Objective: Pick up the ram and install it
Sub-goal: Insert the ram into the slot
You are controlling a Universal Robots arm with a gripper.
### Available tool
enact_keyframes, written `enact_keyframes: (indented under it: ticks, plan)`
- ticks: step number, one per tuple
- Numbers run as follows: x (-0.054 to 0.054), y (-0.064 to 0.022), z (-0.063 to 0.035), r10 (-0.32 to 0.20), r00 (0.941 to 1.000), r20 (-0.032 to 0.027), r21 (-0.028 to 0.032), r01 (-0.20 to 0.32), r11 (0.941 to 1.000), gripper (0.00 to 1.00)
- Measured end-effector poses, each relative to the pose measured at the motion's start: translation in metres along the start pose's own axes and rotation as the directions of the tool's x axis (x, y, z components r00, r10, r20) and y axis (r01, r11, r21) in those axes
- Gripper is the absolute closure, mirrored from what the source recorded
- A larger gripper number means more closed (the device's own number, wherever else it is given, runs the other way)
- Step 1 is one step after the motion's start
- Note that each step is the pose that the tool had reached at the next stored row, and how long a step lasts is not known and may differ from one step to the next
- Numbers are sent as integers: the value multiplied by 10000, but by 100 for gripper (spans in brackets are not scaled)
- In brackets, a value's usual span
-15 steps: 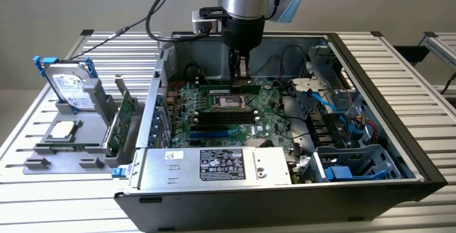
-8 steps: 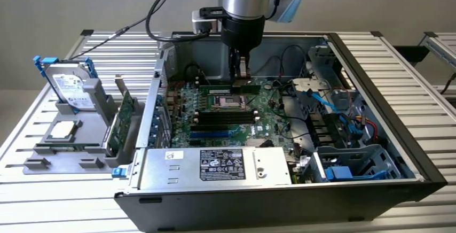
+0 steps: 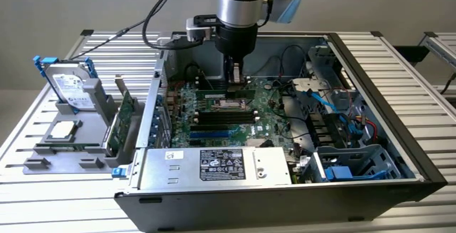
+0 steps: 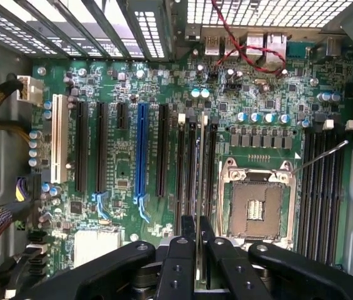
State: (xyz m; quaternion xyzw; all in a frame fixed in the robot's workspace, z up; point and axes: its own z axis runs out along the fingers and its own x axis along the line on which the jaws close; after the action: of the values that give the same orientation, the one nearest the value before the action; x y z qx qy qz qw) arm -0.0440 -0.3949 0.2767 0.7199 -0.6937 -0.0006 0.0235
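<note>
Green and thin, the long ram stick (image 4: 199, 169) shows edge-on in the wrist view, pinched between the black hand's (image 4: 197, 225) fingers over the black memory slots (image 4: 181, 169), beside the silver CPU socket (image 4: 254, 203). The exterior view adds the hand (image 3: 236, 80) lowered inside the open grey computer case (image 3: 285, 206) on the slatted metal desk (image 3: 406, 56).

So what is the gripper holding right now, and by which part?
The long thin green ram stick, pinched along its upper edge by the gripper.
</note>
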Motion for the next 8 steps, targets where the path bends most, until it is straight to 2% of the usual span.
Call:
enact_keyframes:
  ticks: [8]
  plan:
    - [-1, -17, 145, 5, 10000, 2, 0, -5, 10000, 85]
